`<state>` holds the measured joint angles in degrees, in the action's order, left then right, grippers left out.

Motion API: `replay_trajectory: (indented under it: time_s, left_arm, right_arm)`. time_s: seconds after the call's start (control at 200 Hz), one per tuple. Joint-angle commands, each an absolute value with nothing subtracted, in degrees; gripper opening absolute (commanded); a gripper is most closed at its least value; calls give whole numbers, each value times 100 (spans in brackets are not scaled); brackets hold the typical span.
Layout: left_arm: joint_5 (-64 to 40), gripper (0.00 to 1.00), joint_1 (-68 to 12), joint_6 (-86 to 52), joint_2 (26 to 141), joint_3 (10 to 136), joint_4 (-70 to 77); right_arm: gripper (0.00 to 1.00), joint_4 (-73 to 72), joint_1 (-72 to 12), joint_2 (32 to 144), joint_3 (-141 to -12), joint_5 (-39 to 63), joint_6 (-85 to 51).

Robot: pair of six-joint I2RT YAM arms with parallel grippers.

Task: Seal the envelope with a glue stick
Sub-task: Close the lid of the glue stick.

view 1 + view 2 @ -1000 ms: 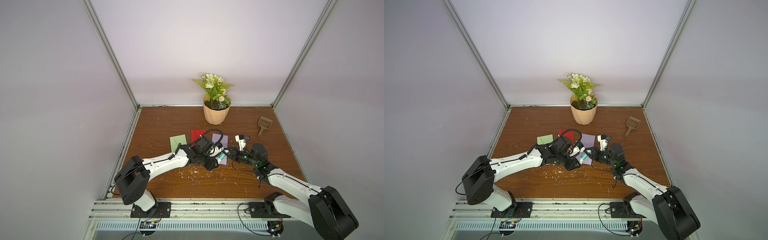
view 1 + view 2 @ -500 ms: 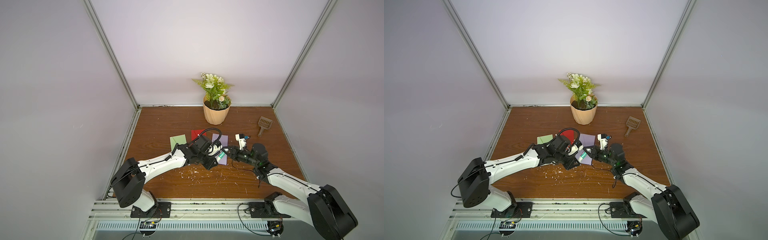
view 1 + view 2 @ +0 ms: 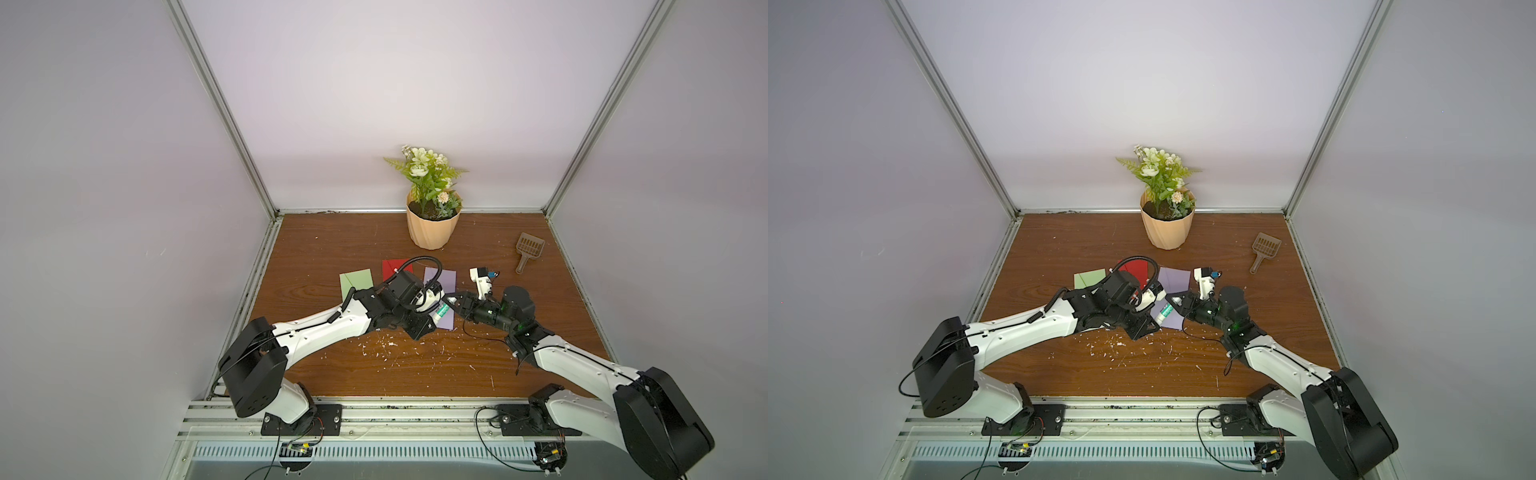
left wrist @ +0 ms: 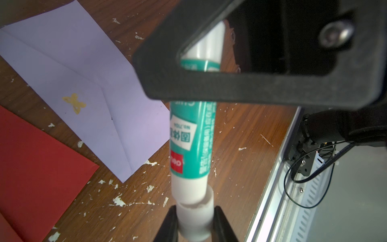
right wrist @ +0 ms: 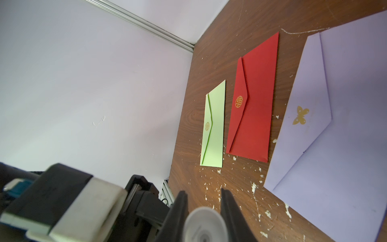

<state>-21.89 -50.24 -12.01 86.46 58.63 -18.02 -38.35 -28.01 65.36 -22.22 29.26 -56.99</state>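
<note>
The glue stick [image 3: 441, 310] [image 3: 1166, 311], white with a green label, hangs well above the table between both arms. My left gripper [image 4: 194, 224] [image 3: 432, 321] is shut on the wider white piece at one end of the glue stick [image 4: 191, 142]; a narrower white neck enters that piece. My right gripper [image 5: 203, 201] [image 3: 453, 300] is shut on the other white end of the glue stick [image 5: 204, 225]. Three envelopes lie flat with flaps folded down: purple [image 3: 440, 280] [image 5: 335, 136] under the glue stick, red [image 3: 392, 268] [image 5: 255, 100], green [image 3: 353, 282] [image 5: 215, 125].
A potted plant [image 3: 432, 226] stands at the back of the brown table. A brown scoop [image 3: 528, 251] lies at the back right. White flecks [image 3: 386, 345] litter the wood in front of the envelopes. A metal rail [image 3: 374, 409] runs along the front edge.
Hardly anything: the left arm has shifted slightly, and both grippers keep their hold on the glue stick.
</note>
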Motion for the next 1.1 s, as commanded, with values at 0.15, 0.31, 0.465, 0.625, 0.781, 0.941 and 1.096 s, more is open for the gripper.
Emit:
replay_trajectory:
  time_s: [0.15, 0.31, 0.465, 0.625, 0.781, 0.941, 1.096]
  left_arm:
    - [-2165, 22, -4975, -1055, 8816, 6100, -1512]
    - [-1982, 22, -4974, -1089, 8670, 6069, -1472]
    - [-1796, 22, -4967, -1116, 8578, 6032, -1444]
    - [-1709, 22, -4963, -1116, 8584, 6029, -1416]
    - [-1674, 23, -4957, -1125, 8543, 6029, -1297]
    - [-1393, 22, -4958, -1207, 8436, 5974, -1083]
    - [-1008, 22, -4958, -1504, 8220, 5830, -686]
  right_arm:
    - [0, -3766, -3049, 6475, -2454, 3392, -5456]
    - [0, -3673, -3057, 6461, -2379, 3380, -5404]
    - [0, -3529, -3054, 6451, -2378, 3391, -5344]
    - [0, -3168, -3054, 6486, -2535, 3419, -5166]
    - [0, -3228, -3078, 6543, -2532, 3435, -5206]
    - [0, -3263, -3225, 6668, -2560, 3390, -5239]
    - [0, -3241, -3352, 6817, -2526, 3251, -5261]
